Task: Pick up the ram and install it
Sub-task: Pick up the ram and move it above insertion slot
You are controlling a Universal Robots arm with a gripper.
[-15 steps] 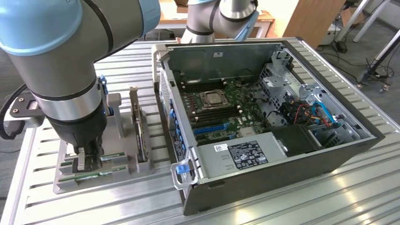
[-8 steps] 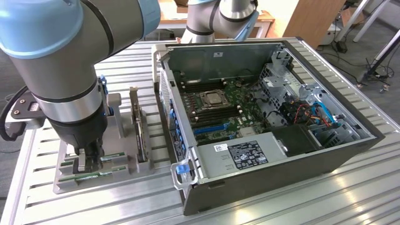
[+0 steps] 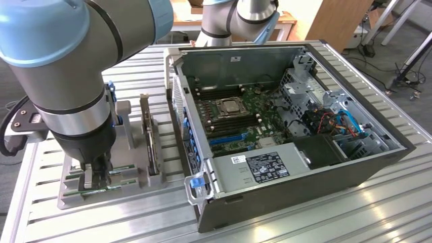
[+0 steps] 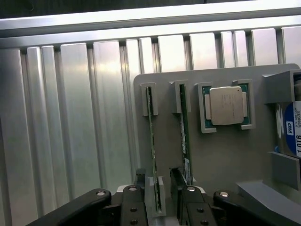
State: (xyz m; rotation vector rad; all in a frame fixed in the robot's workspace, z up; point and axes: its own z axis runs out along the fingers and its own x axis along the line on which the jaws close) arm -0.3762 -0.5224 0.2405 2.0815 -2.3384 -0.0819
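Two green ram sticks stand on edge in slots of a grey holder tray (image 4: pixel 221 155). The nearer ram (image 4: pixel 151 141) runs between my gripper's (image 4: pixel 158 194) two black fingers (image 4: pixel 140 186), which stand open on either side of its end with a gap on each side. The second ram stick (image 4: pixel 185 136) stands just outside the other finger. In the exterior view my gripper (image 3: pixel 96 177) reaches down into the tray (image 3: pixel 68 200) at the exterior view's left, beside the open computer case (image 3: pixel 378 162). The motherboard (image 3: pixel 260 119) lies exposed inside the case.
A square silver processor (image 4: pixel 226 106) sits in a tray pocket, with a hard drive (image 4: pixel 290 136) beside it. A dark expansion card (image 3: pixel 148 136) stands upright in the tray between my arm and the case. The power supply (image 3: pixel 266 164) fills the case's near end. Ribbed aluminium table (image 4: pixel 80 117) surrounds the tray.
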